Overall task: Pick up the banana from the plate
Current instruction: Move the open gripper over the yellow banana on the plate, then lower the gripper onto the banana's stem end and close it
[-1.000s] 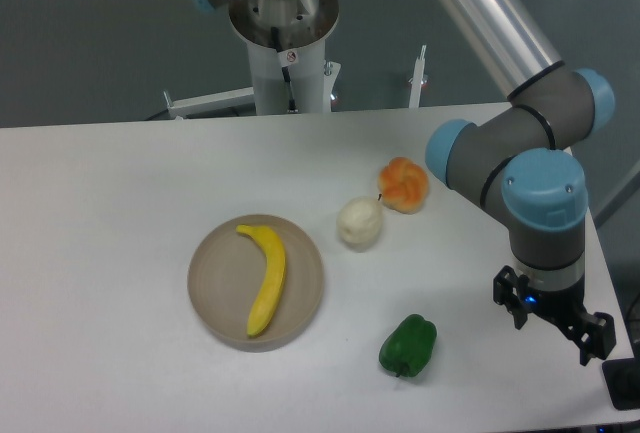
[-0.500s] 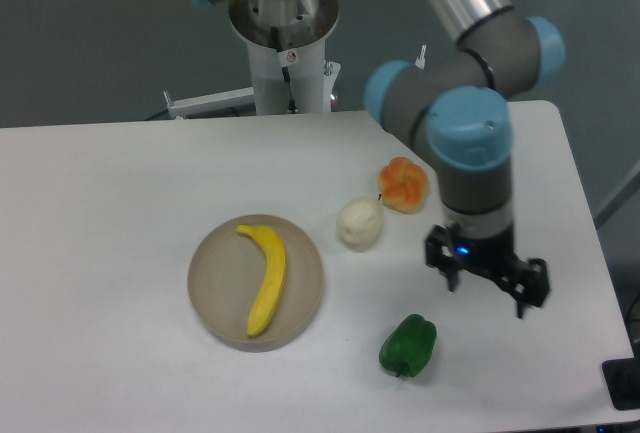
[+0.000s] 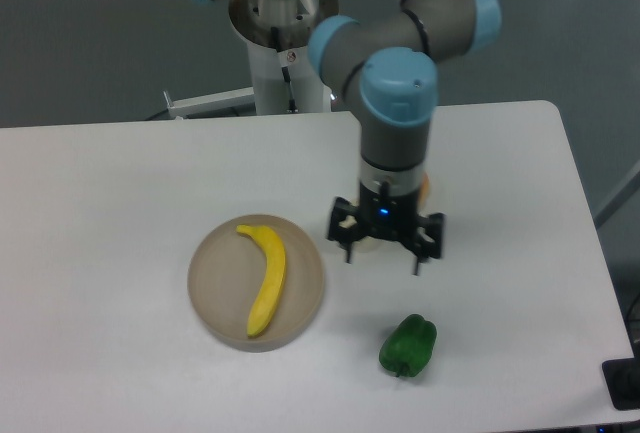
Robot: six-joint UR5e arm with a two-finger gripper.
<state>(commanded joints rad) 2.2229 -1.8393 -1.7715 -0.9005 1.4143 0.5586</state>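
One banana [image 3: 266,277] lies loose along the beige plate [image 3: 214,298] — nothing touches it — while the gripper [image 3: 385,249], fingers spread wide and empty (hanging just right of the plate's rim), looks readied to straddle it.

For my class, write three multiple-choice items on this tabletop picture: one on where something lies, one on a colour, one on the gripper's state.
1. Where does the banana lie?
A. on the plate
B. on the bare table
C. in the gripper

2. What colour is the pepper near the table's front edge?
A. red
B. green
C. yellow

3. What is the gripper's state?
A. shut on the banana
B. shut on the pepper
C. open, holding nothing

Answers:
1. A, the banana rests across the beige plate.
2. B, it is plainly green.
3. C, its fingers are spread apart, to the right of the plate, with nothing between them.
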